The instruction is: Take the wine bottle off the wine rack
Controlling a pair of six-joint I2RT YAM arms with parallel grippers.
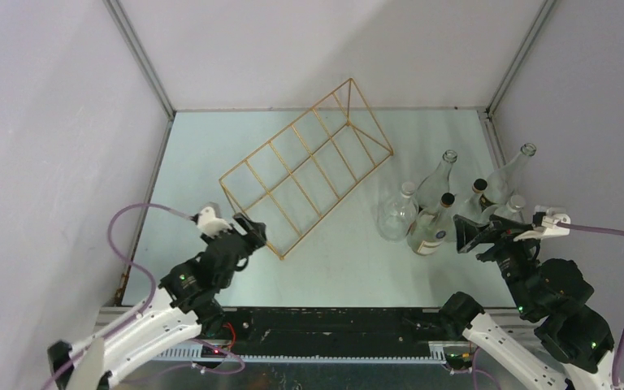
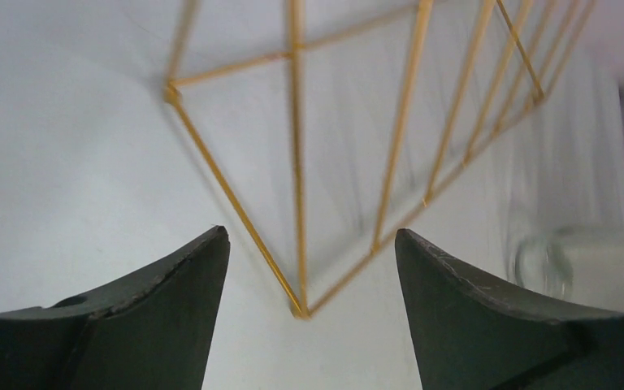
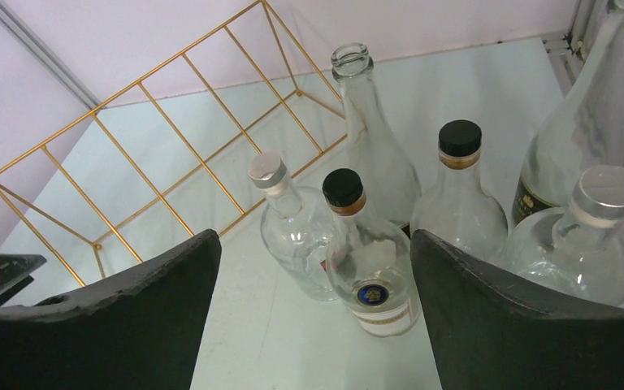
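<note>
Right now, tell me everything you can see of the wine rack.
The wine rack is a thin gold-coloured wire frame, wedge-shaped, with a single row of long slots between parallel bars. Every slot is empty; no bottle lies in it. It rests on the pale table, turned diagonally, left of the standing bottles and apart from them. Its near corner sits just in front of the open left gripper, untouched as far as shows.
</note>
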